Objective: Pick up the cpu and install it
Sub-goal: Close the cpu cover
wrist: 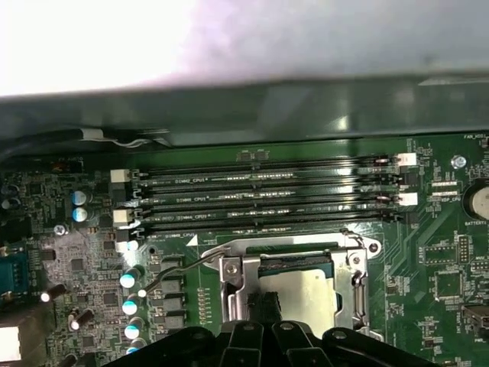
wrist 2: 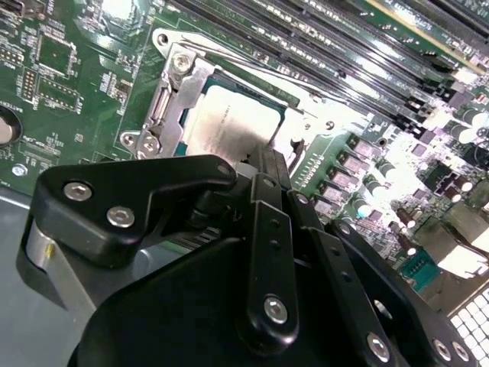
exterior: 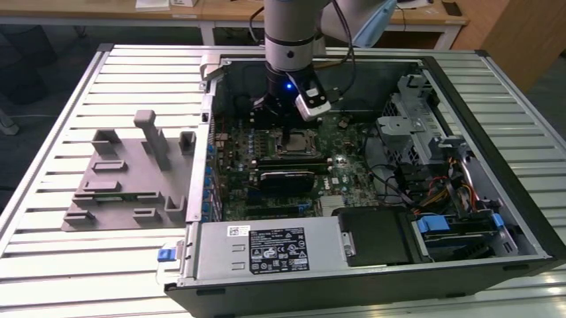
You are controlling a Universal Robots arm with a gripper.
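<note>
One cpu (wrist 2: 229, 122) in one socket (wrist 2: 170, 95)

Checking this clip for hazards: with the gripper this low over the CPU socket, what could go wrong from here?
The gripper sits right over the small square silver-topped cpu in its socket; any sideways drag might shift the chip and harm the socket. The thin wire lever beside the steel socket frame could snag the gripper linkage.

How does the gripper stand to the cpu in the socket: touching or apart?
Cannot tell. In the second wrist view the gripper sits just over the cpu in its socket, but its own body hides where they would meet.
</note>
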